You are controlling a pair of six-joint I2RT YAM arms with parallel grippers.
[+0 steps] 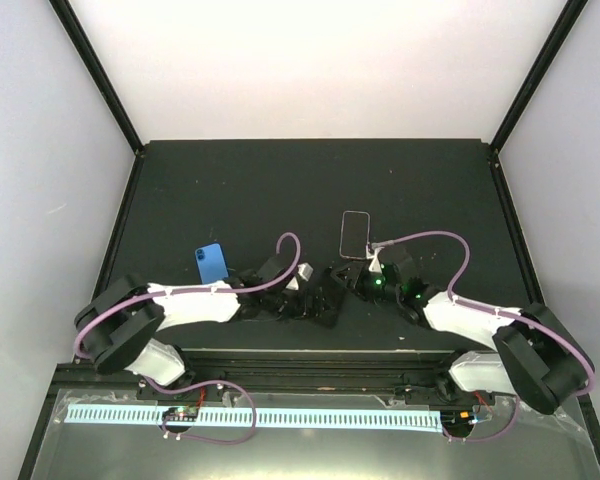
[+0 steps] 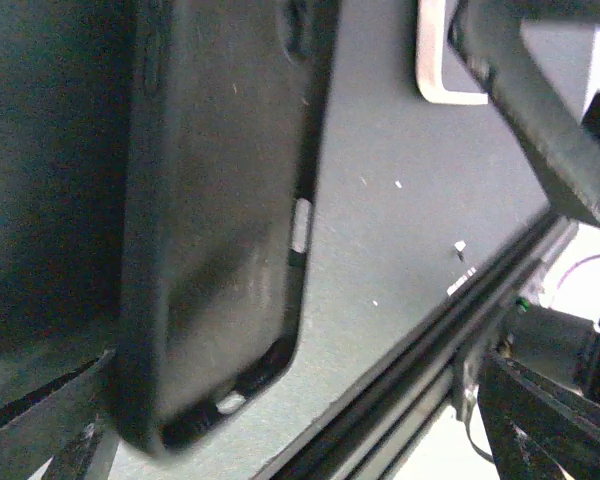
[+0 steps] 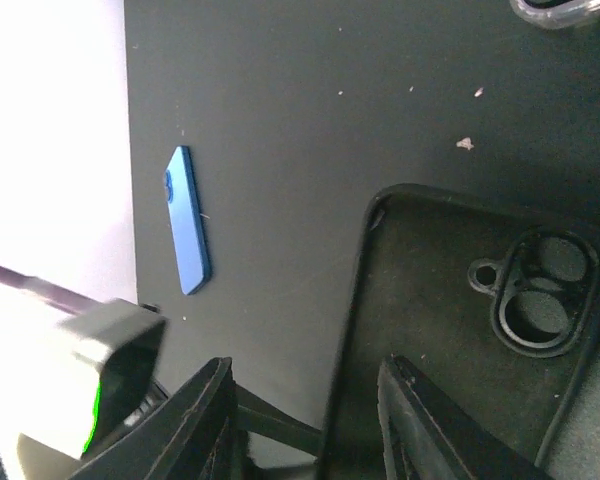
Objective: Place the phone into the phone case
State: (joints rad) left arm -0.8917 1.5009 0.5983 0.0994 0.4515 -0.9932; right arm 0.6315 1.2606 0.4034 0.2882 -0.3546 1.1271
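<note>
Phone case (image 3: 450, 330), black and hollow side up, fills the lower right of the right wrist view, with its camera cutout (image 3: 540, 292) toward the right edge. In the top view it is hard to make out against the dark table (image 1: 230, 180), low in the middle of the frame where the two arms meet.

The right gripper (image 3: 305, 420) is spread, and its two fingers straddle the long rim of the phone case. One finger (image 3: 205, 425) is outside over the table and the other (image 3: 425, 430) is over the inside of the case. There is a gap on both sides of the rim, so it is not pinching.

The left gripper (image 2: 295, 400) is also spread wide. Its fingers sit at the bottom corners of the left wrist view, and the blurred case runs down the left half close to the left-hand finger (image 2: 60, 425). Whether that finger touches the case cannot be told.

The blue phone (image 1: 210, 262) lies flat on the table at centre left of the top view. It is just beside the left arm and well apart from the phone case. A clear case (image 1: 355, 234) lies right of centre, above the right gripper.
</note>
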